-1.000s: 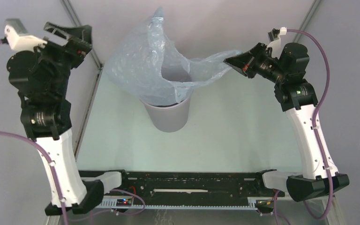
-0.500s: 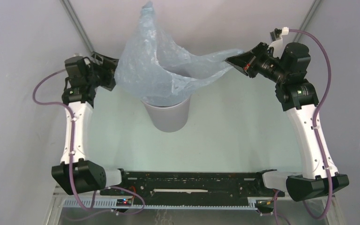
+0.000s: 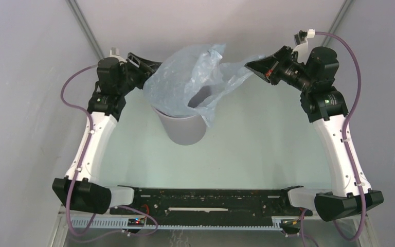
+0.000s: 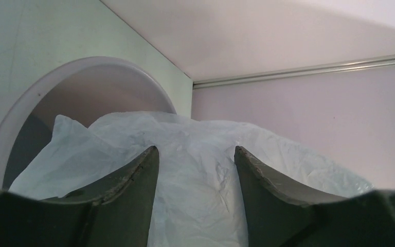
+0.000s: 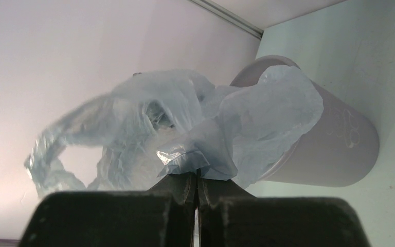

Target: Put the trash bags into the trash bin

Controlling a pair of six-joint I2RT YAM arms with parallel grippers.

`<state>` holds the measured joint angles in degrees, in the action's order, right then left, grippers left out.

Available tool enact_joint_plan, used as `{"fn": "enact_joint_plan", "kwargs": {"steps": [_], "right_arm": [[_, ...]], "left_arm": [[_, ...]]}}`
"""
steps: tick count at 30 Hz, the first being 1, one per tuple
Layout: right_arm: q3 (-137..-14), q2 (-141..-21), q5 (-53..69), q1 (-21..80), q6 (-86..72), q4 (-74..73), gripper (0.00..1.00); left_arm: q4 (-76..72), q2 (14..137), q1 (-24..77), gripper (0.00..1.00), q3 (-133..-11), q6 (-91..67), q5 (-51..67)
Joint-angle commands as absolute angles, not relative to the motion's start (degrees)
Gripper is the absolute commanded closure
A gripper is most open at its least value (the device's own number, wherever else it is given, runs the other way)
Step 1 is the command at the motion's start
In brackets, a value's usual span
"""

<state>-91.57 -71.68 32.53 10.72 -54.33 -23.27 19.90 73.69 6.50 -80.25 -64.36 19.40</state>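
Left pincer: spread against the bag's left flank, film bulging between its fingers, probably to take a second hold.
Trash bag: pale blue, draped over the bin's mouth, partly sunk inside, one corner drawn rightward.
Trash bin: grey, upright between both arms, on the far side.
Right pincer: pinching that corner, holding it up so the film hangs over the opening.
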Motion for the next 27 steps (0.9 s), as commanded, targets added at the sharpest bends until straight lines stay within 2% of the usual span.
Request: {"fn": "enact_joint_plan", "kwargs": {"steps": [1,6,9,12,14,16,18,20,27], "right_arm": [[-93.0,-71.0,31.5,11.9,-54.7,-20.6,1.00],[-93.9,-72.2,31.2,13.0,-54.9,-19.6,1.00],[-95.3,-73.3,31.0,14.0,-54.8,-19.2,1.00],[-96.0,-74.0,30.8,15.0,-54.9,-18.4,1.00],[-96.7,-74.5,30.6,15.8,-54.4,-18.5,1.00],[-96.9,-74.8,30.3,16.6,-53.7,-18.6,1.00],[-96.8,-75.1,30.1,17.0,-53.3,-19.0,1.00],[-96.6,-75.2,30.1,17.2,-53.1,-19.5,1.00],[-95.6,-74.6,29.6,16.6,-51.8,-21.1,1.00]], "left_arm": [[20.1,70.4,9.5,0.40,-78.5,-66.5,16.9],[13.9,72.1,12.8,0.40,-71.1,-74.6,19.9],[13.3,72.8,12.5,0.40,-67.9,-75.7,17.6],[5.6,75.3,10.3,0.40,-64.9,-79.0,19.9],[6.6,77.5,9.2,0.38,-68.1,-76.9,20.6],[10.2,79.4,8.9,0.30,-74.3,-70.0,20.8],[24.4,81.8,9.4,0.20,-84.0,-58.4,18.5],[30.2,82.1,9.8,0.14,-89.0,-50.1,17.7],[32.5,77.9,8.9,0.08,-92.2,-41.9,20.8]]}}
